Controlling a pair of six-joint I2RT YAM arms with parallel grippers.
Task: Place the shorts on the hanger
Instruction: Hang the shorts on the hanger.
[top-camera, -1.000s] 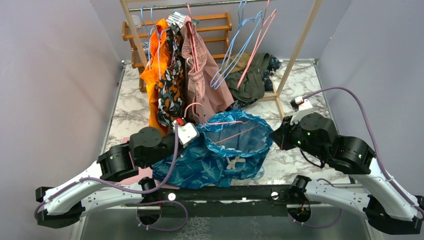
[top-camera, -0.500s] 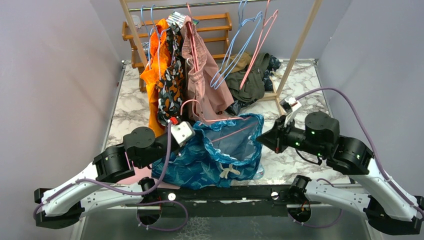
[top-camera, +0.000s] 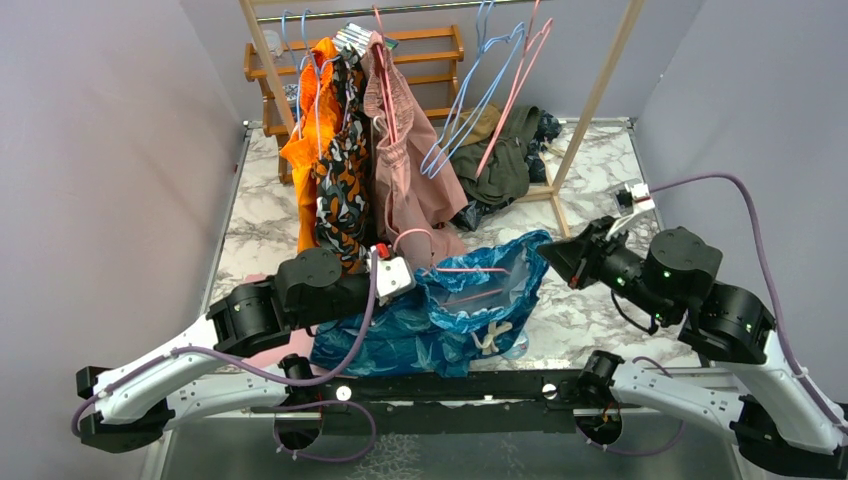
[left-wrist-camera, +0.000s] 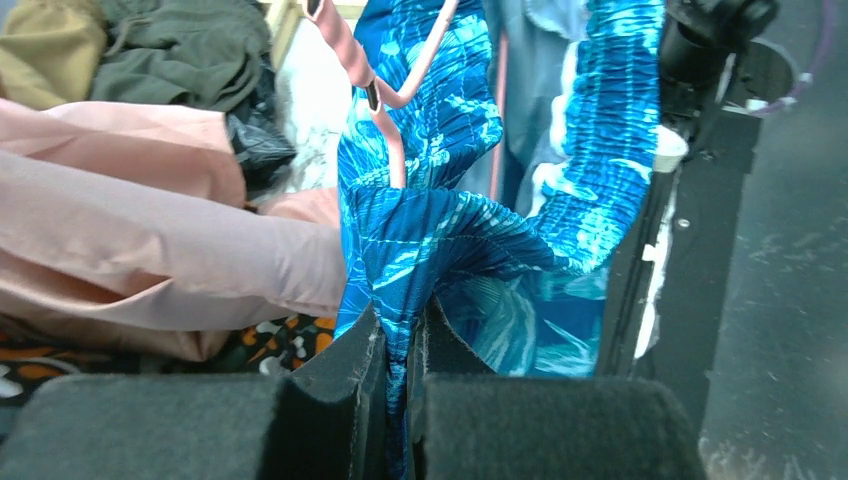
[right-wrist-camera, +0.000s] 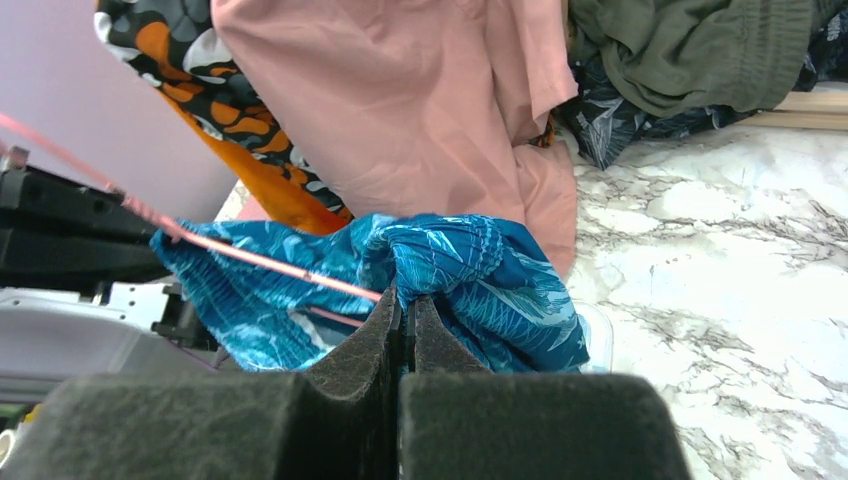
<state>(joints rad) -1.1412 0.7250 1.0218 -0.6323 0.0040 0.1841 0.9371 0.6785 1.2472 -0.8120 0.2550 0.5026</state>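
The shorts (top-camera: 440, 320) span between the left fingers (left-wrist-camera: 340, 400) and right fingers (right-wrist-camera: 360, 360) above the bench (top-camera: 260, 220), the hanger (top-camera: 470, 269) inside their waist, hanging clothes (top-camera: 350, 150) behind.

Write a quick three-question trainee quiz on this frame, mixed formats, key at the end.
1. True or false: the left hand and the right hand are both shut on the shorts.
2. The pink hanger between the hands is: A) partly inside the shorts' waist opening; B) lying flat on the table; C) hooked on the rail.
3. Fill in: the shorts' drawstring is ____.

Key: 1 true; 2 A; 3 white.
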